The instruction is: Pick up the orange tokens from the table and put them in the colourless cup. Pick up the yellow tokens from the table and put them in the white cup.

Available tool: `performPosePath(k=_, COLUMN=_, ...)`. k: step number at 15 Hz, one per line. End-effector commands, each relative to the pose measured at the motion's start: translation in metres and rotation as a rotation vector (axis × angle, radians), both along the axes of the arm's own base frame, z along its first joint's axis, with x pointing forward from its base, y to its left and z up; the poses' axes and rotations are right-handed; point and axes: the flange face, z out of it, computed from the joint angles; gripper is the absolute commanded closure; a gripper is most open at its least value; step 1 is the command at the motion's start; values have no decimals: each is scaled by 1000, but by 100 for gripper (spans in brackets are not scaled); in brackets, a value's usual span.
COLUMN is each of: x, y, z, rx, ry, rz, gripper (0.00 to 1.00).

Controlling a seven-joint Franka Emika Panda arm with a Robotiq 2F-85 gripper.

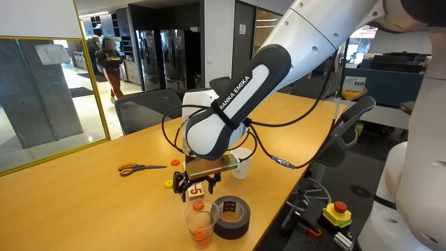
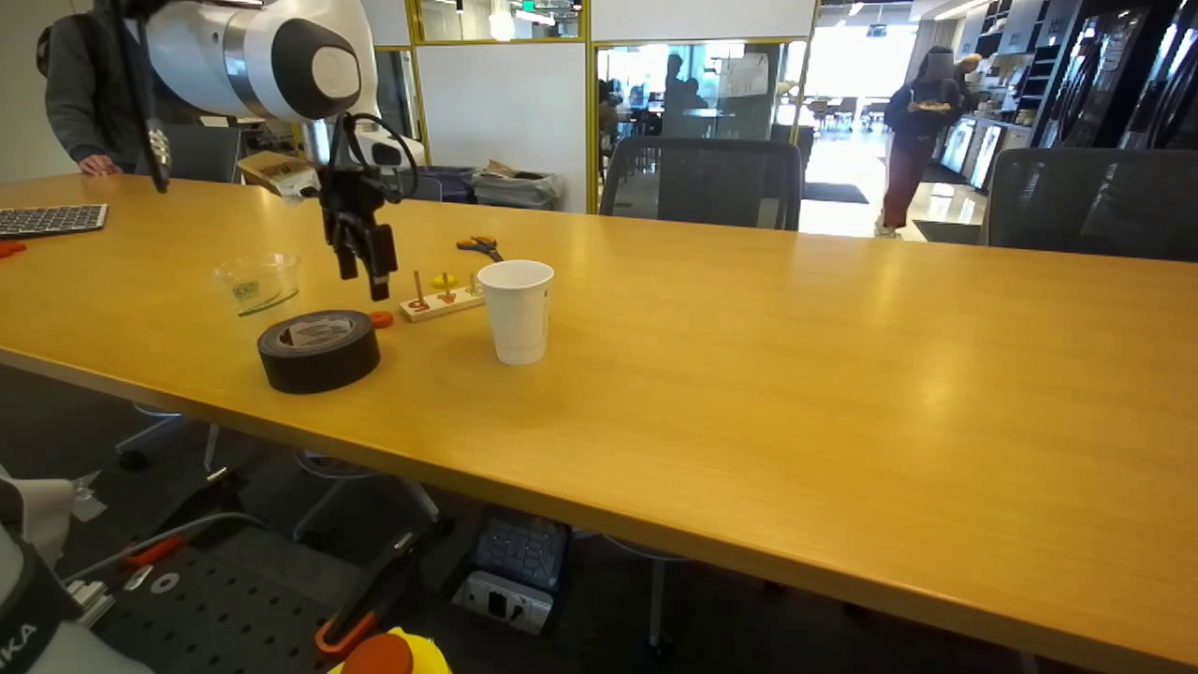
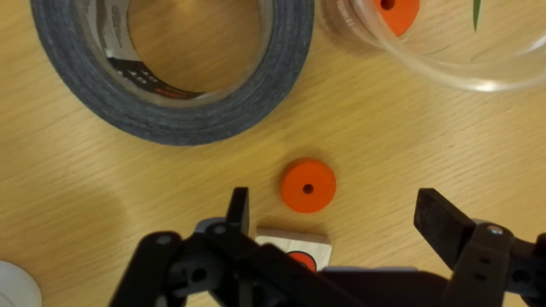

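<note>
My gripper [image 3: 333,198] is open and empty above the table. An orange token [image 3: 308,186] lies below and between its fingers, nearer the left finger in the wrist view; it also shows in both exterior views [image 1: 198,205] [image 2: 381,319]. The colourless cup [image 1: 188,218] stands beside the tape with orange inside [image 3: 399,17], at least one token. Another orange token [image 1: 175,162] lies farther back. A yellow token [image 1: 168,184] lies beside the numbered board and also shows in an exterior view [image 2: 445,281]. The white cup [image 2: 518,314] stands upright beyond the board; its inside is hidden.
A black tape roll [image 1: 231,223] sits against or very near the colourless cup [image 2: 257,285]. A wooden board [image 2: 435,305] with numbers and pegs lies beside the token under the gripper. Orange-handled scissors [image 1: 139,168] lie farther back. A keyboard [image 2: 51,220] is at the far end.
</note>
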Motion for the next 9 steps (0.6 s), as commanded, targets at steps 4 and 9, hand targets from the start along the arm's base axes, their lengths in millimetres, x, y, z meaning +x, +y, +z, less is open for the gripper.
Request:
performPosePath(k=4, x=-12, y=4, z=0, rx=24, ry=9, rz=25, gripper=0)
performPosePath(k=9, x=-14, y=9, z=-11, rx=42, ry=36, rz=45, gripper=0)
